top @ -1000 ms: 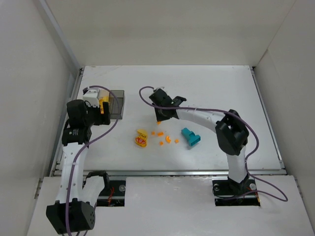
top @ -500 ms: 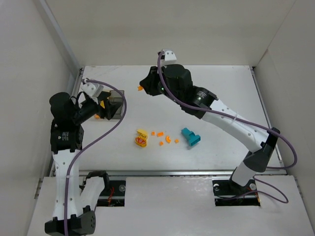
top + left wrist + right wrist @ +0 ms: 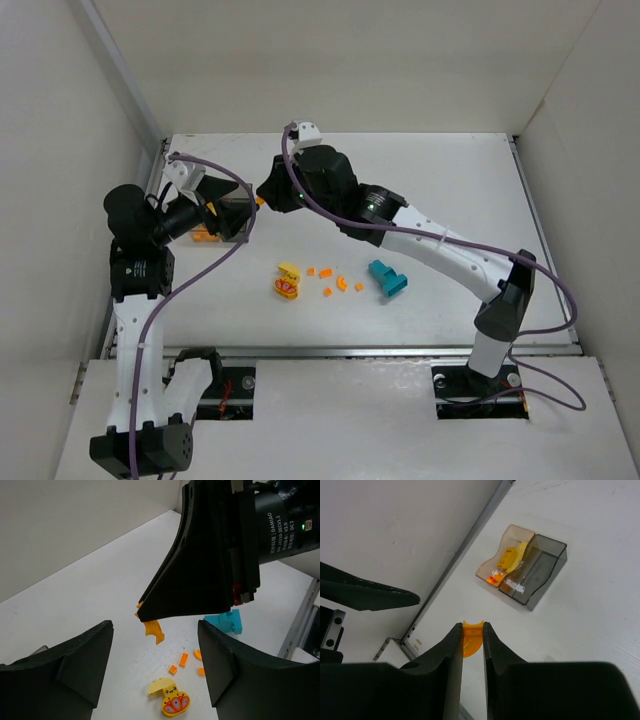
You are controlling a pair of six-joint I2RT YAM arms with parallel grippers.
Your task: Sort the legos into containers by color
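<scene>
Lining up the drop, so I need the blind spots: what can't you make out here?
Top view: the left gripper and its cable hide most of both boxes.
Right wrist: grey box contents unreadable through smoky walls; pieces in the amber box too small to count.
Left wrist: right gripper blocks the far table; boxes outside the frame.

Two robot arms [image 3: 440,250] and two small boxes are here: one amber box [image 3: 515,532], one grey box [image 3: 545,560]. On the table [image 3: 450,180] lie five tiny orange bits [image 3: 341,283], two yellow pieces [image 3: 288,270] and one teal block [image 3: 388,279]. One more orange piece [image 3: 472,639] is held in the air; the amber box's contents cannot be counted.
</scene>
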